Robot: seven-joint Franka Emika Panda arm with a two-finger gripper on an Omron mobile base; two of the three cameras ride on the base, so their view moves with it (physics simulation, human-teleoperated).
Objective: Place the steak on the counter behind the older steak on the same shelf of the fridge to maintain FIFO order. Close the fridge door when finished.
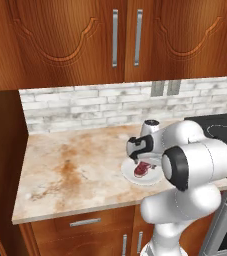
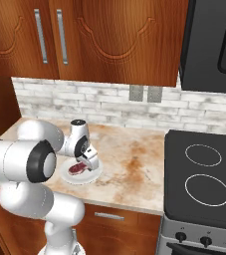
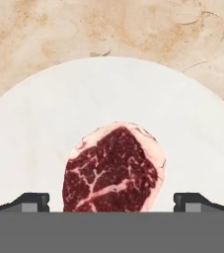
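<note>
Oval steak (image 3: pixel 111 170) flat on white plate (image 3: pixel 44 128), long axis toward the hand (image 3: pixel 111 202), fingers apart either side, marbled worktop (image 1: pixel 70 165) beneath.

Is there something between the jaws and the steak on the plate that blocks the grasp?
Nothing visible does. In the hand view the steak lies bare on the white plate, with the gripper just above it, the jaws open on either side. The counter around the plate holds no obstacle nearby.
</note>
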